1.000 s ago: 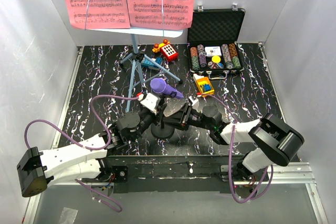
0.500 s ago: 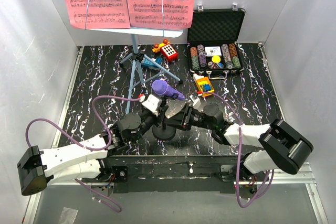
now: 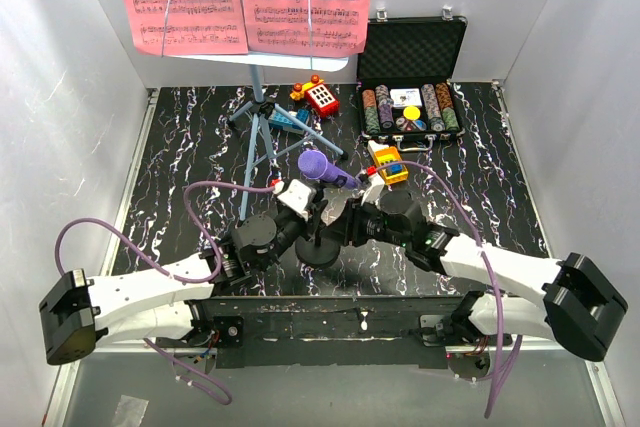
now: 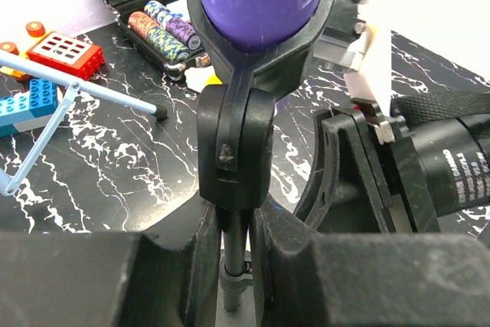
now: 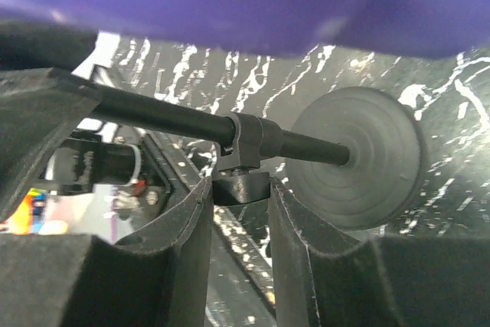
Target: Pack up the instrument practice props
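Seen from the overhead camera, both my arms meet mid-table: the left gripper [image 3: 305, 219] and right gripper [image 3: 338, 223] flank the thin black mic stand [image 3: 320, 247]. Its round base sits on the marbled table [image 3: 180, 147], and the purple microphone [image 3: 320, 165] is clipped at its top. Behind them, the light-blue music stand [image 3: 262, 117] is upright on its tripod legs with pink sheet-music pages [image 3: 180, 2] spread across it. At the back right a black case [image 3: 412, 52] lies open with rows of poker chips [image 3: 376, 112] inside, and a red toy [image 3: 321, 99] and a yellow toy [image 3: 388, 162] lie near it. The left wrist camera supplies what the overhead cannot: the left fingers [image 4: 172, 273] are closed against the stand's pole just below the clip [image 4: 233, 151] cradling the microphone, with the right gripper just beside. The right wrist camera shows the pole crossing ahead of the right fingers [image 5: 180, 266]. Its collar [image 5: 241, 143] sits at the mouth of the gap between them, with the round base beyond and the microphone a purple blur overhead. Whether those jaws actually pinch the collar I cannot tell.
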Tool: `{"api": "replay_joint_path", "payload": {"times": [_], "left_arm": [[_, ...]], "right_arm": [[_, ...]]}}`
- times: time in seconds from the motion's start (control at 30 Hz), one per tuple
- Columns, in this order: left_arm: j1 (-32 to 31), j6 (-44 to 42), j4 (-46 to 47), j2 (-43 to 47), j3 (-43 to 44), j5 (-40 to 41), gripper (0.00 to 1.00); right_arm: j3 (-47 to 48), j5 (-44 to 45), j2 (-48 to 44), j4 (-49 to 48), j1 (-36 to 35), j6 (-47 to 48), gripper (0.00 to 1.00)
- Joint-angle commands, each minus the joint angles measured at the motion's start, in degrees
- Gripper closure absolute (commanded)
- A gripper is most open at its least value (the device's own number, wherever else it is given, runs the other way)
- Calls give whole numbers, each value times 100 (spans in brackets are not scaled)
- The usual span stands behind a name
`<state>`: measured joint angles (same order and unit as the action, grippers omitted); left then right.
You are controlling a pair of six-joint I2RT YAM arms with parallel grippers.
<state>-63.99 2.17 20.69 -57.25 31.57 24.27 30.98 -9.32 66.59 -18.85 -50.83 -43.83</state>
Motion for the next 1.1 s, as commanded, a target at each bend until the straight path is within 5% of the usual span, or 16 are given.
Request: {"api": "replay_joint_path", "payload": {"times": [0.0, 0.43, 0.77, 1.07], "left_arm": [[-79, 134, -522, -198, -55, -28, 100], [-114, 239, -381, -392, -151, -45, 100], [-158, 275, -381, -418, -230, -28, 100], [-176, 301, -346, -401, -310, -19, 100]], "right_arm": [[303, 1423, -356, 505, -225, 1534, 99], [523, 4032, -463, 1182, -1367, 3916, 99], [505, 6064, 73, 637, -2326, 5920, 99], [698, 5557, -330, 1277, -2423, 5712, 96]]}}
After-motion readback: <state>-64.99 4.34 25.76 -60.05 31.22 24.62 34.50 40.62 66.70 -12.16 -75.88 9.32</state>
